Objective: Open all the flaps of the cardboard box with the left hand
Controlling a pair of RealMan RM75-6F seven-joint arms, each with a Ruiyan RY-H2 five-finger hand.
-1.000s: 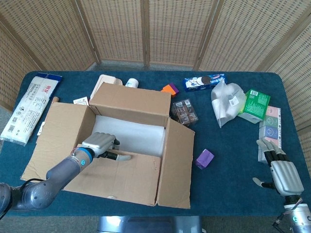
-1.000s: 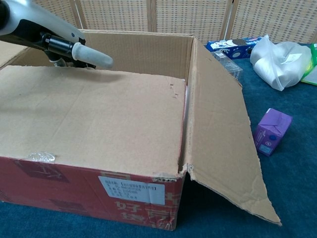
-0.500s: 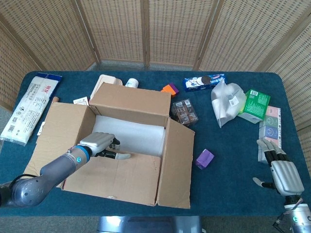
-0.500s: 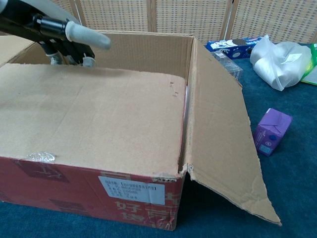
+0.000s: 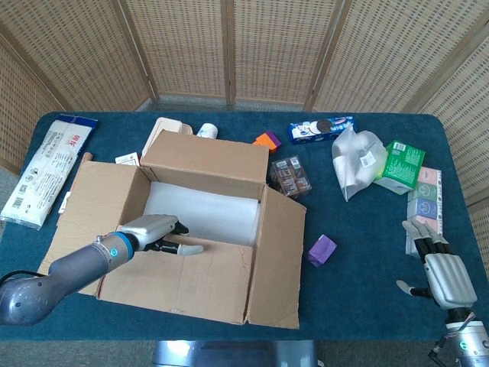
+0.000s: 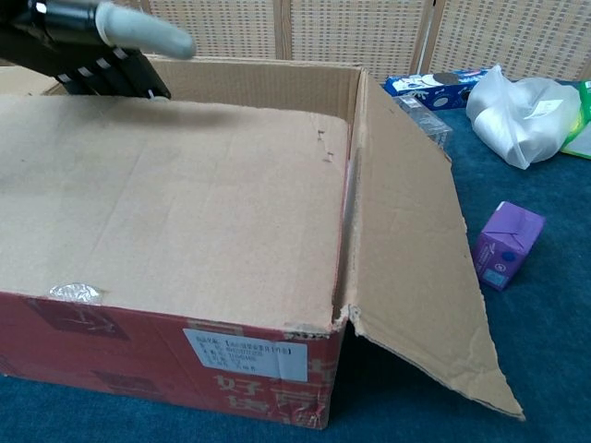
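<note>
Left hand (image 5: 157, 229) on box (image 5: 200, 200) flap; blue table (image 5: 359, 252); wicker screens (image 5: 229, 46).

- The place looks like a staged robot test area, not a home: woven rattan screens (image 5: 229, 46) wall off the desk (image 5: 367, 306).
- The blue-covered desk carries assorted packaged goods, such as a cookie pack (image 5: 321, 130), beyond the right robot hand (image 5: 442, 271).

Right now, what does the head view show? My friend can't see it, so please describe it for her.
A robot's left hand reaches into an open brown cardboard box on a blue table, its fingers at the top edge of the near flap. A small purple carton, a white plastic bag and a green box lie to the right, near the idle right hand.
</note>
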